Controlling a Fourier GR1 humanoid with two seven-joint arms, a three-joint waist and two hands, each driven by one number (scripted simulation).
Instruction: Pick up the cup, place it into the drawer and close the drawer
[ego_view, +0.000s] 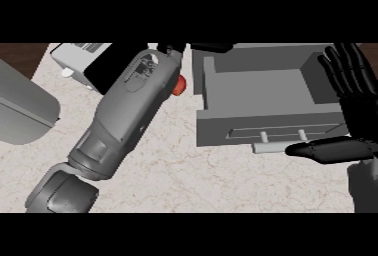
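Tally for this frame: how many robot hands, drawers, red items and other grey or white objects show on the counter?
Hands: 2, the right hand, open beside the drawer; the left is partly in view past its forearm
Drawers: 1, the open grey drawer
Red items: 1, a red object, mostly hidden by the left forearm
Other objects: 2, a white appliance and a grey object
Total: 6
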